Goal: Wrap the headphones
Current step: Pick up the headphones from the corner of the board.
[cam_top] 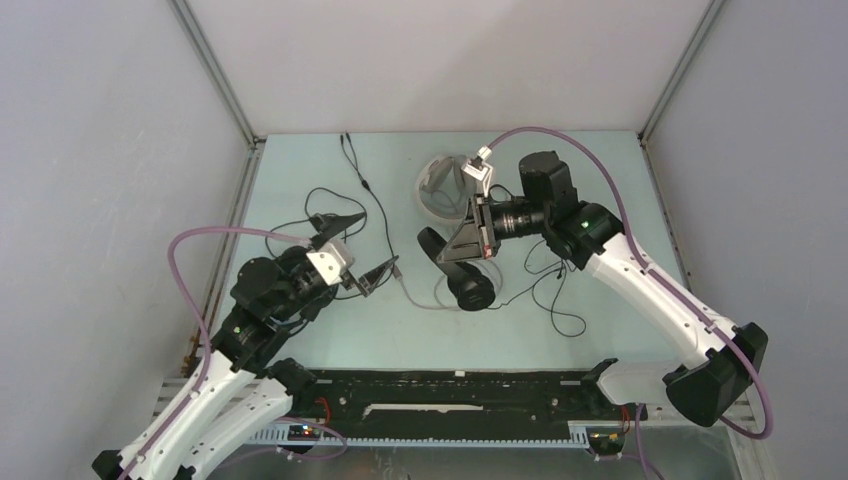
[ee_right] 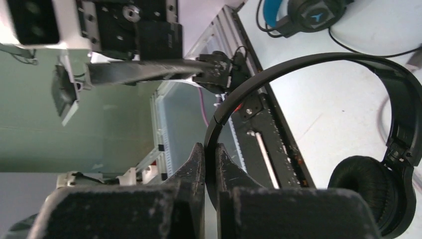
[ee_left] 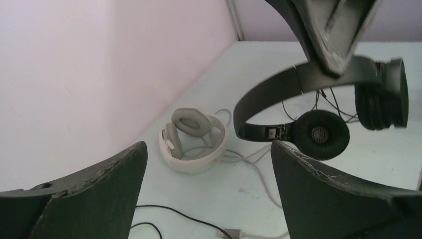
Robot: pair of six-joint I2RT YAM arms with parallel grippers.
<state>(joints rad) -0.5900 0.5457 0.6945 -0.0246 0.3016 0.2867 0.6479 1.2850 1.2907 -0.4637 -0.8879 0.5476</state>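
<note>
The right gripper (ee_right: 210, 152) is pinched tight on the thin headband of the all-black headphones (ee_right: 393, 144), with the band running between its two fingers. In the top view that gripper (cam_top: 457, 250) sits at mid-tabletop, and the headset hangs from it, the headband's bend to the left and an ear cup nearer the arm bases. From the left wrist view the band arches up to the clamping fingers and the two padded cups hang below; whether the lower cup touches the surface cannot be told.

The left gripper (ee_left: 209, 147) is spread wide and holds nothing. It hovers to the left of the held headset and faces it, apart from it.

Beyond the right gripper, towards the back, the white-grey headphones (cam_top: 440, 185) lie folded on the pale tabletop (cam_top: 300, 170), their grey cable (cam_top: 420, 300) trailing forward past the black cups. The right wrist view shows the blue-banded headphones (ee_right: 303, 15) lying flat by the left arm. Thin black cables (cam_top: 355, 165) loop across the left and right parts of the surface
</note>
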